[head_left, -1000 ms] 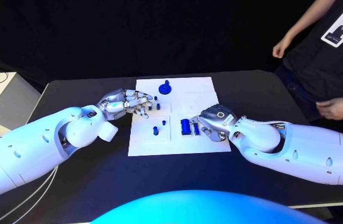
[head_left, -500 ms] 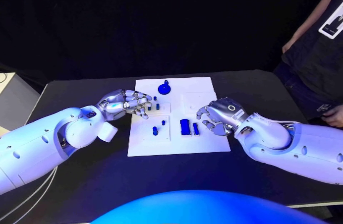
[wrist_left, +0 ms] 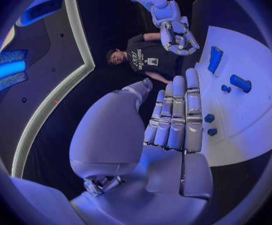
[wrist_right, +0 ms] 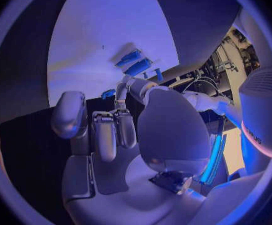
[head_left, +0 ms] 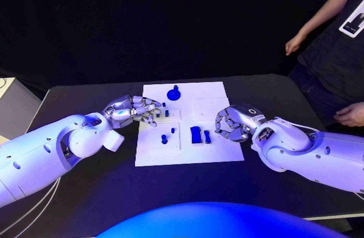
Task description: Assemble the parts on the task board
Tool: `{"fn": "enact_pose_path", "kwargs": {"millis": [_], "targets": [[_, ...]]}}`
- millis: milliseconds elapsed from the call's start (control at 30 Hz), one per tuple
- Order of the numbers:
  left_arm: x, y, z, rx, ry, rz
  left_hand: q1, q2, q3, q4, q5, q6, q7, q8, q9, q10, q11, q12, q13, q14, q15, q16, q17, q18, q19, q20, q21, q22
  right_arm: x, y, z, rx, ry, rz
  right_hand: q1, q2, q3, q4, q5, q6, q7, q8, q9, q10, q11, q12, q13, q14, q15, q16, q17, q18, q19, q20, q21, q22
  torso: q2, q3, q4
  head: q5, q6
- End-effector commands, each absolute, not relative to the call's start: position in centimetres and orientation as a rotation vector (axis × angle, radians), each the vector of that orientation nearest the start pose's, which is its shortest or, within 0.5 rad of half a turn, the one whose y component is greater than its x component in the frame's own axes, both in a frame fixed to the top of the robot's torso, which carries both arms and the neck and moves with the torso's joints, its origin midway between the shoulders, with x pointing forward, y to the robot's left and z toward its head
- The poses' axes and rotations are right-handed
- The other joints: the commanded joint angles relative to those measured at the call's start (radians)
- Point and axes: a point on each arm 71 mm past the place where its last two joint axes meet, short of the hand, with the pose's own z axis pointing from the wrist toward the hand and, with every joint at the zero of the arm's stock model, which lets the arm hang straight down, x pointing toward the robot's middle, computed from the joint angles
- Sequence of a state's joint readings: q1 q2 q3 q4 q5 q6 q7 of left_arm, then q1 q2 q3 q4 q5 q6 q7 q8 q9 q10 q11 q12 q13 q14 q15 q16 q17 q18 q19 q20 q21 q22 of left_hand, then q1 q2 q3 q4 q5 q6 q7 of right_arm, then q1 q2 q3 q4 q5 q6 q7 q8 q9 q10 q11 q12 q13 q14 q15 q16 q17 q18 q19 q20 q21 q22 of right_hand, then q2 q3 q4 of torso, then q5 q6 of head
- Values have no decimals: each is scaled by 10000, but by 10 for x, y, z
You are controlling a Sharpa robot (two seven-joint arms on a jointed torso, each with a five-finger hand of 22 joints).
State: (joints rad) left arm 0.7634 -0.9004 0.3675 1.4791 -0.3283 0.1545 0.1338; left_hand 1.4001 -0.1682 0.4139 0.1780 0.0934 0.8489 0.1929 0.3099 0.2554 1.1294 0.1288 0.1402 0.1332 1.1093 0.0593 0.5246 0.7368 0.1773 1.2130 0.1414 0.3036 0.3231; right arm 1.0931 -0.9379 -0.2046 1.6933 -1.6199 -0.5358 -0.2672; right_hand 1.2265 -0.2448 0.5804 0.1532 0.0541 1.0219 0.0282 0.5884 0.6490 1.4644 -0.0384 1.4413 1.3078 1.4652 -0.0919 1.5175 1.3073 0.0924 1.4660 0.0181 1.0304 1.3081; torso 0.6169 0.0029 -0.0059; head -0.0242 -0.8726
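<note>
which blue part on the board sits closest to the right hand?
The thin blue bar, lying flat just beside the larger blue block. It is the part nearest the right hand; the small pegs and the round knobbed piece sit further toward the left hand's side.

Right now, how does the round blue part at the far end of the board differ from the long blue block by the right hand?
The round blue part has a disc shape with a small knob; the long blue block is a straight bar. The round part sits at the task board's far edge, away from both hands; the block lies nearer, just beside the right hand. Both are blue, rest on the board, and are unheld.
</note>
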Motion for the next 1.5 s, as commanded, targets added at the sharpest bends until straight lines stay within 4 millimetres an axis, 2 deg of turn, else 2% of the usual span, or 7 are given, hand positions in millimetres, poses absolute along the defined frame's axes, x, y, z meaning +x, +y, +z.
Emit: {"fn": "enact_pose_path", "kwargs": {"millis": [33,133,333,1000,1100,1267,1500], "targets": [[448,238,-253,-10427,18369,-17004,-4,75,-10,51,1,-47,-7,-40,11,-72,-27,41,15,-76,-15,44,12,-18,-79,-11,58,8,405,-208,-267,-505,17825,5270,-29,-17,-187,65,-54,-15,-79,146,66,286,-79,144,1485,931,-96,53,2137,-152,589,-92,147,1539,3,0,4,-22,0],[448,237,-253,-10416,18351,-17024,-4,75,-10,51,1,-47,-7,-40,11,-72,-27,41,15,-76,-15,44,12,-18,-79,-11,58,8,405,-207,-270,-129,18012,5127,61,11,-676,307,-56,5,-168,505,196,525,-152,482,1818,975,-157,210,2296,-232,671,-154,693,1676,5,1,7,-24,0],[448,238,-252,-10410,18297,-17032,4,78,-9,48,2,-48,-8,-39,13,-76,-27,47,18,-89,-14,44,15,-17,-92,-8,59,13,404,-204,-277,392,18273,4916,167,-27,-1131,479,-55,-9,-205,721,236,598,-185,585,1923,997,-184,294,2382,-269,708,-187,953,1747,10,2,8,-11,0],[448,238,-253,-10428,18299,-16997,4,78,-9,48,2,-48,-8,-39,13,-76,-27,47,18,-89,-14,44,15,-17,-92,-8,59,13,401,-194,-278,222,18268,5161,539,50,-2061,847,-54,-149,-201,912,154,559,-184,529,1883,990,-191,276,2362,-258,687,-203,874,1731,7,6,2,19,0],[448,239,-253,-10434,18303,-16980,4,78,-9,48,2,-48,-8,-39,13,-76,-27,47,18,-89,-14,44,15,-17,-92,-8,59,13,400,-193,-277,206,18243,5226,539,50,-2061,847,-54,-149,-201,912,154,559,-184,529,1883,990,-191,276,2362,-258,687,-203,874,1731,7,9,-1,30,0],[448,239,-253,-10442,18310,-16961,4,78,-9,48,2,-48,-8,-39,13,-76,-27,47,18,-89,-14,44,15,-17,-92,-8,59,13,399,-192,-277,182,18245,5286,809,159,-2584,1130,-54,-197,-197,985,70,550,-181,517,1880,987,-191,267,2353,-253,677,-203,856,1725,2,7,-2,45,0],[448,239,-253,-10442,18316,-16963,4,78,-9,48,2,-48,-8,-39,13,-76,-27,47,18,-89,-14,44,15,-17,-92,-8,59,13,399,-190,-280,80,18386,5272,909,181,-2781,1232,-54,-207,-196,1011,39,545,-180,509,1875,987,-190,269,2355,-253,675,-203,852,1723,1,4,0,43,0]]}}
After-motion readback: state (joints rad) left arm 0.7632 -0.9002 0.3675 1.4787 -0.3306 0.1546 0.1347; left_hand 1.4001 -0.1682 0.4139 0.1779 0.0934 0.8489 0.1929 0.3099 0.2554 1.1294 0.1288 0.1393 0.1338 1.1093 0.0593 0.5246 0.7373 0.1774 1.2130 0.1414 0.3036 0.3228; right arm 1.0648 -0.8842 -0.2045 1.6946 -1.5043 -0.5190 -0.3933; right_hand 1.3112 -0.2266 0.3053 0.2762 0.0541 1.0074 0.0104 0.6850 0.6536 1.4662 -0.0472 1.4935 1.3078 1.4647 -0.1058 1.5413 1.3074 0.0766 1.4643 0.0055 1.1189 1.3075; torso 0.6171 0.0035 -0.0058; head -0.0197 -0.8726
